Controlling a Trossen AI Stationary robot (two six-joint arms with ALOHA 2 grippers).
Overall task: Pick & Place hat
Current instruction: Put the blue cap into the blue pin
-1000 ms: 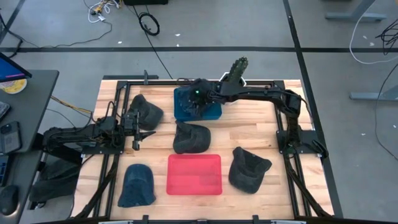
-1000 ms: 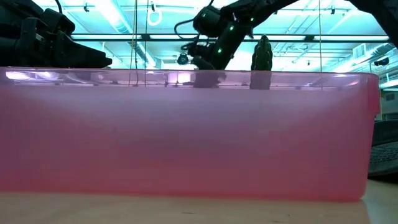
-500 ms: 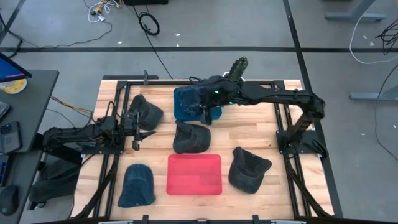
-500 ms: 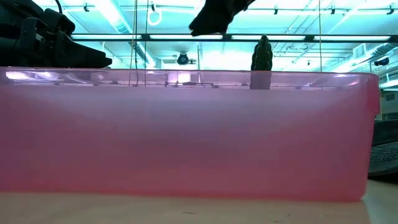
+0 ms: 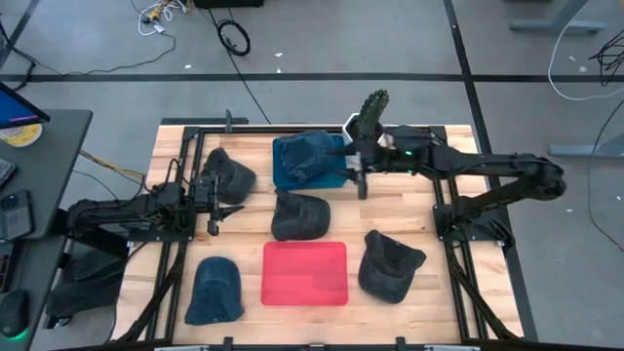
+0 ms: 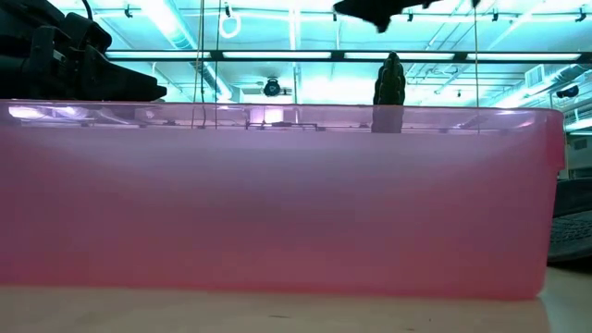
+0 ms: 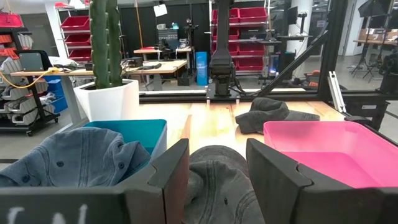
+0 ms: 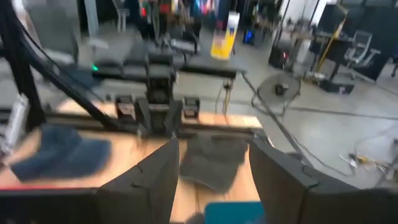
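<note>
I read no labels anywhere; right gripper (image 5: pixel 362 181) hangs empty, fingers apart, beside the blue bin (image 5: pixel 336 175) holding a hat (image 5: pixel 304 156).

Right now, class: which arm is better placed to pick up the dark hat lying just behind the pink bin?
Probably the left. Its open left gripper already frames that dark hat, while the empty right gripper hangs beside the blue bin.

the table (image 5: pixel 390 210) is pale, matt wooden planking. the hats are soft cloth: a faded blue denim hat (image 5: pixel 304 156) with small eyelets, a dark grey hat (image 5: pixel 298 216) of matt fabric. the pink bin (image 5: pixel 304 273) is smooth, translucent plastic; the teal bin (image 5: pixel 333 177) is smooth plastic.
</note>
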